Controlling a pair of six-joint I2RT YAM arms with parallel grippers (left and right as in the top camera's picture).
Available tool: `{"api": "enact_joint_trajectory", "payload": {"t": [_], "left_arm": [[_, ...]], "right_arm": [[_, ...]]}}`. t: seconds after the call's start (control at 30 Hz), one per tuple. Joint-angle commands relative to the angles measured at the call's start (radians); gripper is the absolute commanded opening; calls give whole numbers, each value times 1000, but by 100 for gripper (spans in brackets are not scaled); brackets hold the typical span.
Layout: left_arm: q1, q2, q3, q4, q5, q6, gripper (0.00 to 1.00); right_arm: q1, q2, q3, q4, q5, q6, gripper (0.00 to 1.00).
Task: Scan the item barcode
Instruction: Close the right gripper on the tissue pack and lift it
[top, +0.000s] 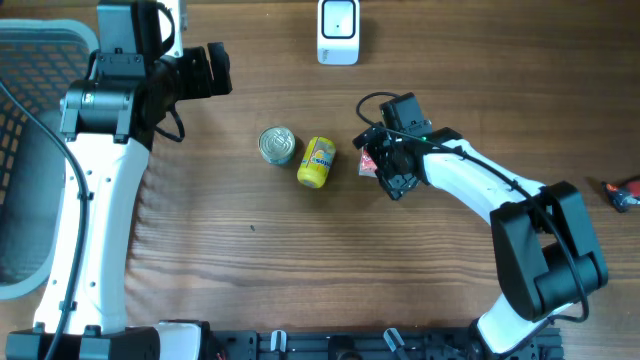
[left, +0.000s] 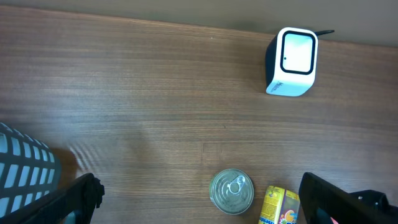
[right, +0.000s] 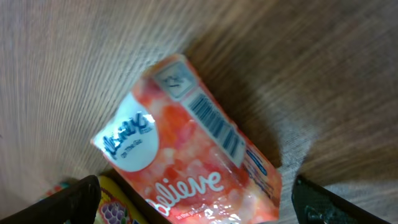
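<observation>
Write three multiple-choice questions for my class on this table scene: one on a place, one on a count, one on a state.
1. Where is the white scanner relative to the silver tin and yellow can?
A) between them
B) beyond them, toward the far edge of the table
C) nearer the robot than them

2. How many cans are on the table?
A) one
B) two
C) four

3. The barcode on the tissue packet is:
A) facing up
B) hidden underneath
C) torn off

Answers:
1 B, the overhead view shows it standing apart, past both.
2 B, only the tin and the yellow can show.
3 A, its stripes show plainly in the right wrist view.
</observation>
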Motion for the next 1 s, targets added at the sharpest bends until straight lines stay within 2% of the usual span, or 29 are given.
{"api": "enact_joint_trajectory", "payload": {"t": [0.0,0.07,0.13,0.23,0.37,0.53,0.6,0.7,0.83,0.97], "left_arm": [[4,-14,-4,-4,15,-2,100],[4,-14,-4,-3,15,-2,100],[4,-14,-4,-3,15,-2,100],[4,-14,-4,-3,15,-2,100],[4,-14,-4,-3,15,-2,100],[4,-14,-4,-3,15,-2,100],[4,-14,-4,-3,15,-2,100],[4,-14,-4,-3,14,2,100],[4,-14,-4,-3,11,2,100],[4,-14,-4,-3,10,3,100]], "right_arm": [[8,77,-67,-30,48,15,100],[8,77,-67,-64,121,-73,100],[8,77,-67,-114,163,-66,100],[8,77,-67,-155,182,110,100],[8,77,-67,-88,114,145,100],[8,77,-67,-89,129,373,100],[8,77,-67,-60,125,407,100],[8,76,-67,106,61,51,100],[9,61,-67,86,66,-124,100],[9,-21,-67,-47,137,-183,100]]}}
